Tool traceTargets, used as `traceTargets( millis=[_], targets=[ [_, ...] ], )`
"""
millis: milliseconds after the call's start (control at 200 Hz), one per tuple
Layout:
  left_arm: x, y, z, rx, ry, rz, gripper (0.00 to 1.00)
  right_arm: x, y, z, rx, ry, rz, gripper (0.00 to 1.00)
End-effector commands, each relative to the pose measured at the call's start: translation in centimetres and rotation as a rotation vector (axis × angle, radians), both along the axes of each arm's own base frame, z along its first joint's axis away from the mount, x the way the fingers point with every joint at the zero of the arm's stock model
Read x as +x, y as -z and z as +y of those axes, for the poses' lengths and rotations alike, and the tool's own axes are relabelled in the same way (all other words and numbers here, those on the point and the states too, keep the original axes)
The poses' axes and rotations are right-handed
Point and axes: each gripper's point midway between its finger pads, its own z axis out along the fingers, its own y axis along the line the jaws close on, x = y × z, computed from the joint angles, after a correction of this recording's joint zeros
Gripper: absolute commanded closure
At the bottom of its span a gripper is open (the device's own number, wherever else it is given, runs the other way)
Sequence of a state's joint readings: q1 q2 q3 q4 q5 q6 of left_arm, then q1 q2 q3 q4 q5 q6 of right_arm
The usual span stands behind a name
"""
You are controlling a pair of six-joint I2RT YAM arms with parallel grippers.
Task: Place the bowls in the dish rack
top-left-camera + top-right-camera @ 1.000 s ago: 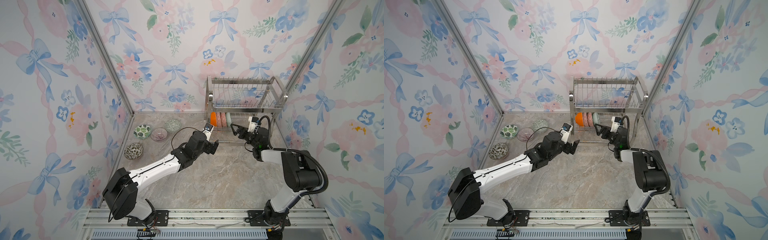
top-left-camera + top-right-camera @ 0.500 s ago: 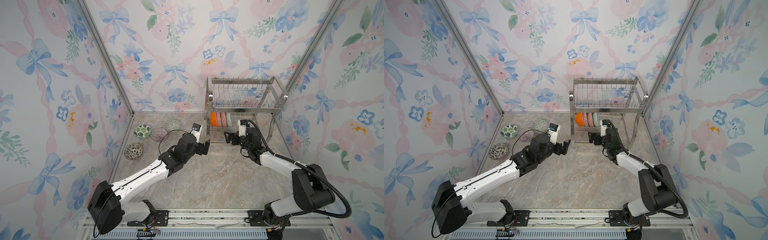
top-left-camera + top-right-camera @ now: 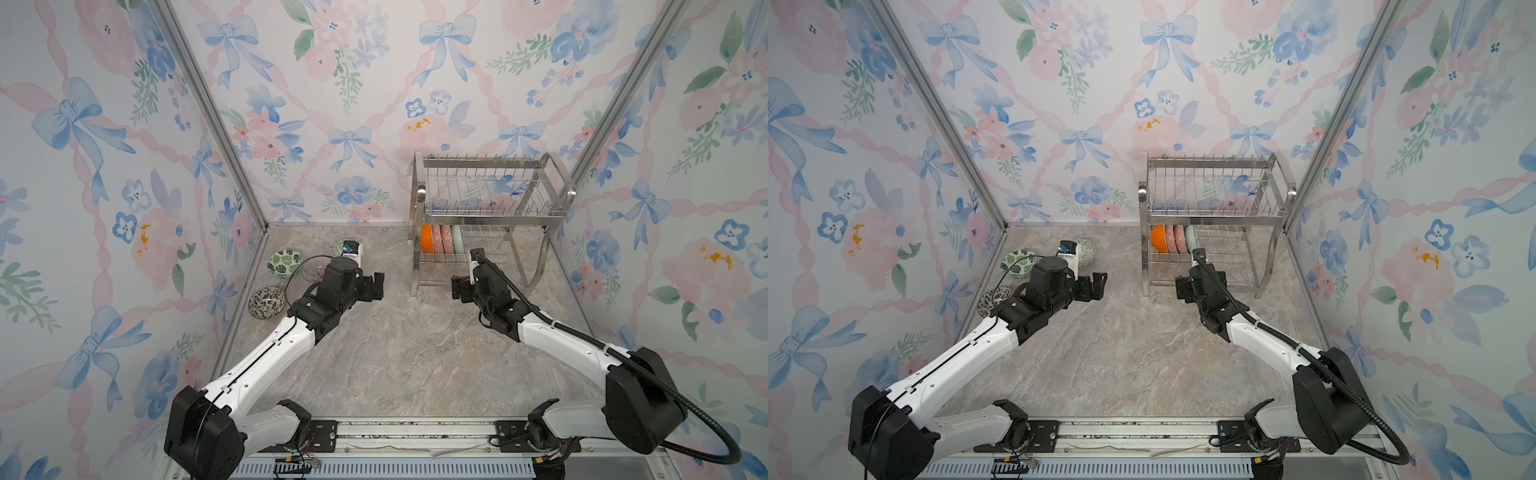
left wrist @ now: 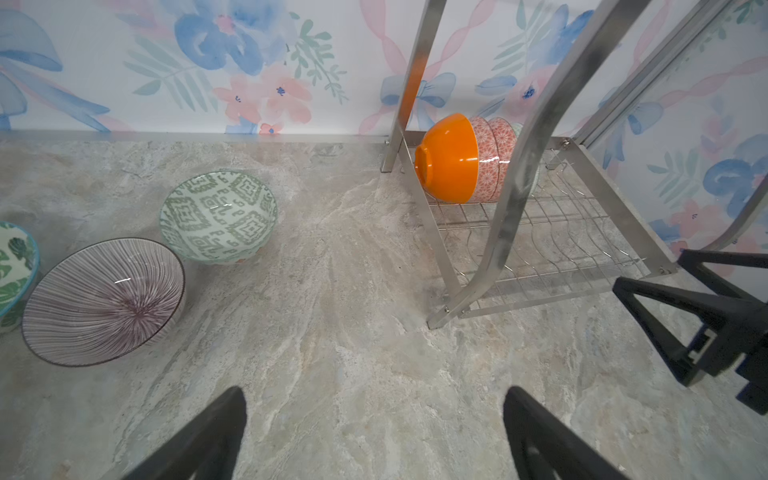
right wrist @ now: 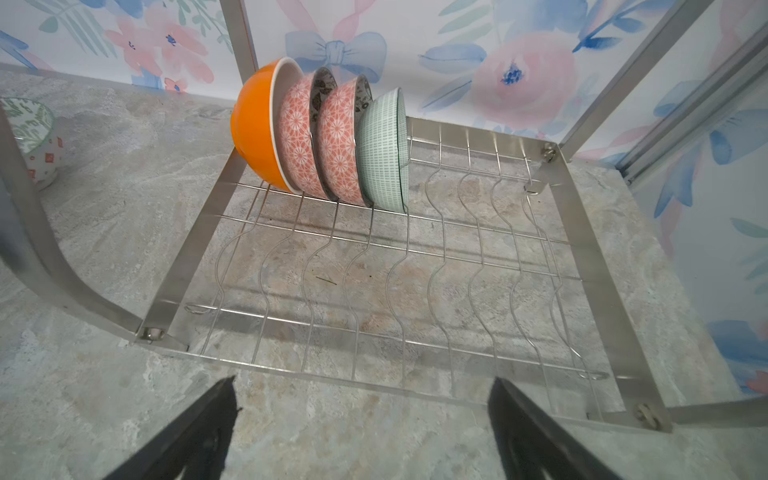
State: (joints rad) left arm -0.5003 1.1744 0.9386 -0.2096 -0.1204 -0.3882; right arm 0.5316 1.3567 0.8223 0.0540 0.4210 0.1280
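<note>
Grey marbled stone-look counter (image 3: 395, 353): carries every item below. Left claw (image 3: 376, 286): black, fingers spread wide, gripping nothing, over bare counter to the left of the rack's front leg. Right claw (image 3: 457, 289): black, fingers spread wide, gripping nothing, just in front of the rack's lower tier and facing the left claw across a gap. Dark-leaf patterned round ceramic bowl (image 3: 267, 302): upright on the counter by the left wall, nearest of 4 loose bowls. Purple-lined round ceramic bowl (image 4: 104, 301): upright, further back. Green-leaf patterned round ceramic bowl (image 3: 284, 262): upright, just beside the purple-lined one, on its wall side. Green geometric round ceramic bowl (image 4: 219, 216): upright, furthest of the 4, partly hidden by the left wrist in both top views. 2-tier shiny stainless-steel wire dish rack (image 3: 494, 215): against the back wall, right of centre. Its lower tier holds 4 bowls on edge, nested at the far left corner: orange-outside white-inside bowl (image 5: 257, 129), 2 coral flower-patterned bowls (image 5: 297, 141), pale green dashed bowl (image 5: 382, 149).
</note>
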Motion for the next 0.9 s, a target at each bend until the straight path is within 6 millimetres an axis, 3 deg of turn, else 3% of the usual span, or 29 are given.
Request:
traceTargets(
  millis=[0, 215, 350, 535, 665, 895],
  targets=[
    [-1.5, 1.1, -0.2, -0.047, 0.036, 0.067, 0.02, -0.9, -1.1, -0.5, 0.014, 0.022, 0.002, 0.03],
    [-2.0, 1.8, -1.6, -0.113, 0.090, 0.125, 0.02, -1.3, -1.2, 2.5, 0.195, -0.074, 0.051, 0.03],
    [-1.6, 1.5, -2.7, -0.152, 0.109, 0.149, 0.02, -1.1, -1.2, 1.8, 0.207, -0.027, 0.055, 0.04],
    [-0.9, 1.1, -3.5, -0.190, 0.120, 0.151, 0.02, -1.1, -1.0, -1.4, 0.191, 0.070, 0.075, 0.04],
    [0.1, 0.5, -4.8, -0.245, 0.132, 0.128, 0.02, -1.8, -1.1, -4.7, 0.219, 0.154, 0.082, 0.04],
    [3.0, 0.8, -9.1, -0.260, 0.150, 0.113, 0.02, -4.4, -1.8, -10.3, 0.248, 0.276, 0.053, 0.03]
  ],
)
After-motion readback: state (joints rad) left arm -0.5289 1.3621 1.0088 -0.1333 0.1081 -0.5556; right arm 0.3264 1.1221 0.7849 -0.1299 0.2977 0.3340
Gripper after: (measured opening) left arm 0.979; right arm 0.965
